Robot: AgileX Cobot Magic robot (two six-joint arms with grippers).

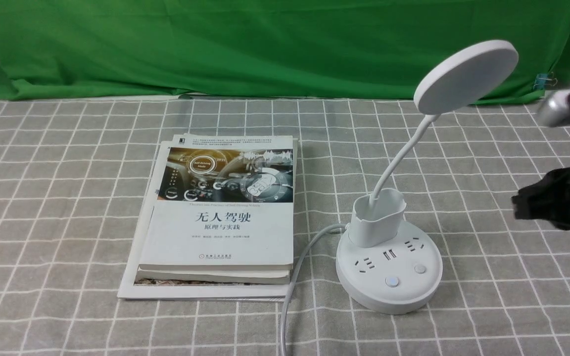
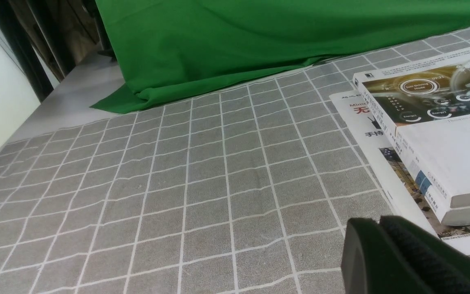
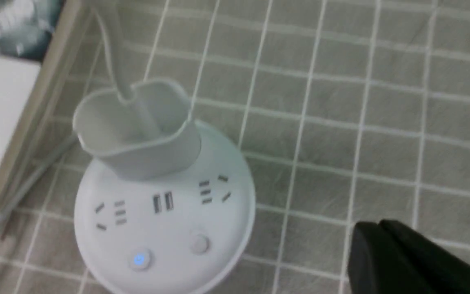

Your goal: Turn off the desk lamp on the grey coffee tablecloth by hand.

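Note:
The white desk lamp [image 1: 389, 262] stands on the grey coffee tablecloth [image 1: 57, 207], right of centre, with its disc head [image 1: 465, 76] raised on a bent neck above the pen cup. Its round base has sockets and two buttons; in the right wrist view the base [image 3: 163, 220] shows one button glowing blue [image 3: 139, 259] and a plain one [image 3: 199, 243]. My right gripper [image 1: 517, 205] is shut and empty, in the air to the right of the lamp base; it also shows in the right wrist view [image 3: 375, 228]. My left gripper [image 2: 375, 224] is shut and empty, up in the air.
A stack of books [image 1: 220, 217] lies left of the lamp, also seen in the left wrist view [image 2: 435, 139]. The lamp's grey cable [image 1: 295, 267] runs along the books toward the front edge. A green backdrop cloth [image 1: 245, 44] hangs behind. A blue clip [image 1: 545, 79] sits at far right.

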